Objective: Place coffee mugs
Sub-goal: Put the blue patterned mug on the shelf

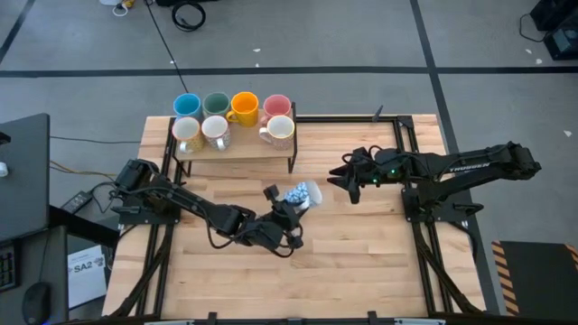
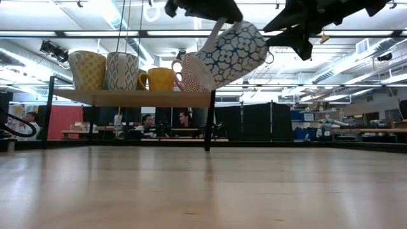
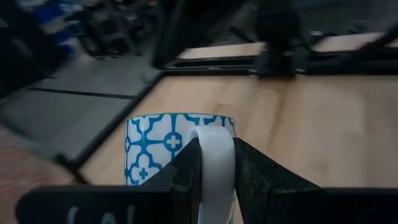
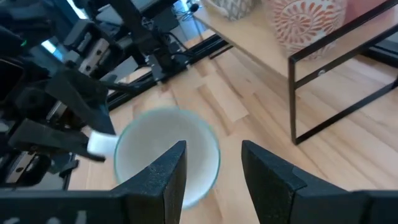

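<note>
The left gripper (image 3: 211, 180) is clamped on the mug (image 1: 299, 194) handle near the shelf (image 1: 237, 144); right gripper (image 4: 211, 165) stands apart; ceramic seems stiff, slippery, fragile

The butcher-block counter (image 1: 361, 262) stands on a grey concrete floor (image 1: 298, 36) crossed by dark seam lines, with black cables (image 1: 188, 14) lying near the far edge. A black desk surface (image 1: 23, 171) sits beside the counter on one side. Seen level across the counter, the room is a wide workshop with long fluorescent ceiling lights (image 2: 127, 33), a red partition (image 2: 63, 121), dark panels (image 2: 254, 121) and people (image 2: 147, 122) seated at benches far behind.
</note>
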